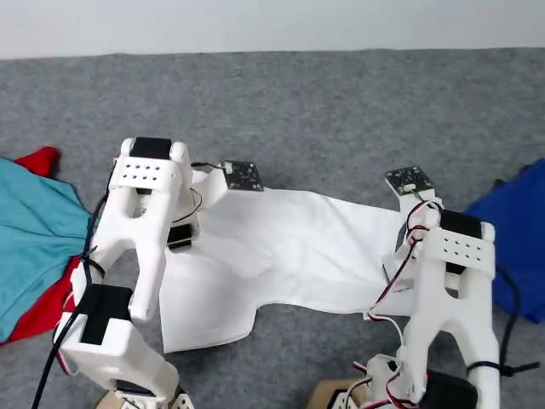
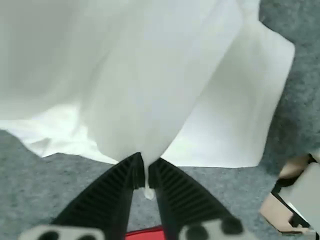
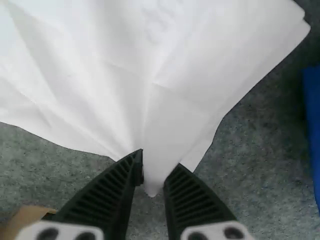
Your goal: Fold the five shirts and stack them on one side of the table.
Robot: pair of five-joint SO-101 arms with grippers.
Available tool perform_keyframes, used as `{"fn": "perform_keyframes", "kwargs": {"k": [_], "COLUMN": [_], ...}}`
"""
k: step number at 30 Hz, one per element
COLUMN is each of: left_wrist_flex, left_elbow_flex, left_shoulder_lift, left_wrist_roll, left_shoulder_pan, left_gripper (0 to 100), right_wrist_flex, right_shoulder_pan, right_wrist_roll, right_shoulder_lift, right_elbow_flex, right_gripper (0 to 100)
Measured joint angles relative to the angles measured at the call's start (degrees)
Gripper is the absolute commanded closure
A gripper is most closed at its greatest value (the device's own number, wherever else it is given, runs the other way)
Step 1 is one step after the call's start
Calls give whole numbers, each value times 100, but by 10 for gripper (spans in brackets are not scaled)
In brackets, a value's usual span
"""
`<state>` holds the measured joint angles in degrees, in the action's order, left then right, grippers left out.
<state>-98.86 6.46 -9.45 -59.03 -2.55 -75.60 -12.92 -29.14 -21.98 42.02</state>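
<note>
Table [image 1: 341, 111]: shirt [image 1: 289, 247] pinched in left end effector [image 2: 146, 164].

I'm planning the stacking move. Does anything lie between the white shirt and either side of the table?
Both sides are occupied: a teal shirt over a red shirt on the left, a blue shirt on the right. The left hand and right hand pinch the white shirt directly.

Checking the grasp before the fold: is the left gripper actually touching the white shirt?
Touching. The left wrist view shows the left gripper with its jaws closed on a pinched fold of the white shirt.
</note>
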Motion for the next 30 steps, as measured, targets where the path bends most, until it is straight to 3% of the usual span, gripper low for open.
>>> {"fn": "perform_keyframes", "kwargs": {"k": [13, 20, 30], "left_wrist_flex": [0, 0, 0], "left_elbow_flex": [114, 114, 721], "left_shoulder_lift": [0, 9, 18], "left_wrist_roll": [0, 0, 0], "left_shoulder_pan": [-35, -316, -527], "left_gripper": [998, 998, 998], "right_wrist_flex": [97, 255, 273], "right_shoulder_pan": [-18, -563, -651], "right_wrist_roll": [0, -35, -246], "right_shoulder_lift": [0, 0, 0], "right_elbow_flex": [176, 193, 457], "right_gripper": [989, 989, 987]}}
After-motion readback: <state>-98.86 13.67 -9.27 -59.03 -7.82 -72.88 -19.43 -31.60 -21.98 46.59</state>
